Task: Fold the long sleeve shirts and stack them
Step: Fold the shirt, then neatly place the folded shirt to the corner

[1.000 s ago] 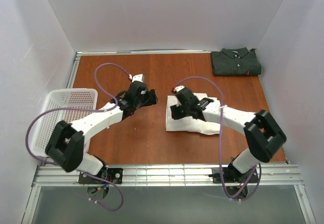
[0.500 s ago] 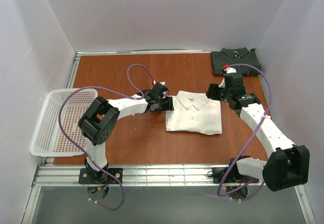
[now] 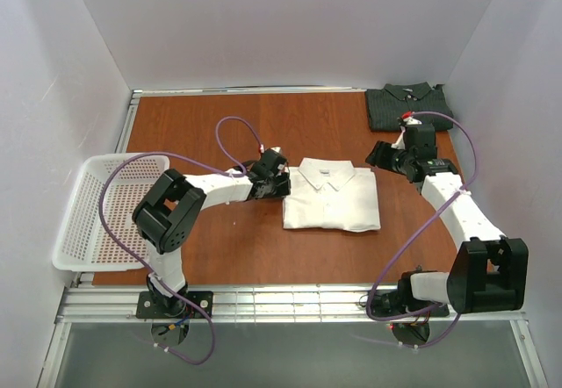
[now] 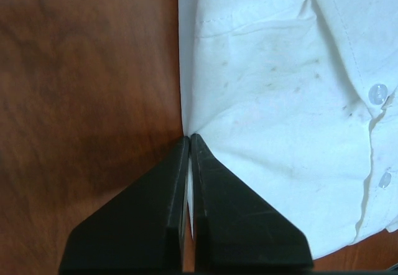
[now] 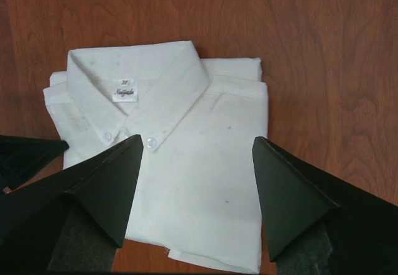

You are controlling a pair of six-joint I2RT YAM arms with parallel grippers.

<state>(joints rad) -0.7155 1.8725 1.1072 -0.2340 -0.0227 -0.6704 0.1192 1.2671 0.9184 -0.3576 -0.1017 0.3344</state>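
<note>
— Over the counter (image 3: 219, 133), top view: what lies where?

— White shirt (image 3: 332, 199), folded, mid-counter, collar pointing away from the arm bases. Dark shirt (image 3: 409, 107), folded, far right corner, well apart from the white one. Mesh basket (image 3: 123, 157) at the left edge.

— And the arms?

— Left fingers (image 3: 283, 184) are touching the white shirt's left edge. Right fingers (image 3: 379, 154) sit off its far right corner, between the two shirts. Can't tell their spread from up here.

— Left wrist view?

— Left fingers (image 4: 155, 213) pressed together, tips right on the edge of the white shirt (image 4: 280, 132). Sliver of white shows between them, so they're clamped on the hem. Two buttons at the right, bare wood at the left.

— Right wrist view?

— Right fingers (image 5: 106, 188) wide apart, hovering clear of the cloth. White shirt (image 5: 186, 132) lies flat on the wood below them. Collar, label and small buttons at the top of the view, a few faint specks on the front.
</note>
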